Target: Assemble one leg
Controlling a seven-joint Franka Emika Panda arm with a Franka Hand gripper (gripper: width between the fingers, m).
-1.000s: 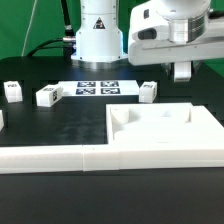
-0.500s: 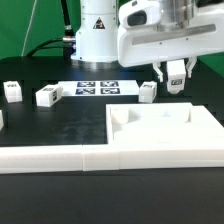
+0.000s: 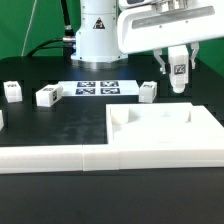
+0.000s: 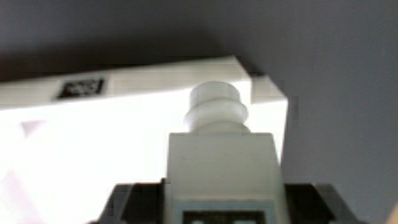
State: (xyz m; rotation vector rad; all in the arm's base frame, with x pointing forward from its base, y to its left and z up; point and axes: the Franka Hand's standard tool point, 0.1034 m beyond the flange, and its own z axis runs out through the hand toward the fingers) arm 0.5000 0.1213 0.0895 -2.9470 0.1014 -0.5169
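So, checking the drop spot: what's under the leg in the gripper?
The wrist view shows the leg over a corner of the large white tray-like part, black table beyond. The spot right beneath is covered by the leg.

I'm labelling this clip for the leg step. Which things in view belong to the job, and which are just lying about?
In the job:
- end effector, shut on the leg
- tray, likely where the leg goes

Lying about:
- spare legs
- marker board
- border strip
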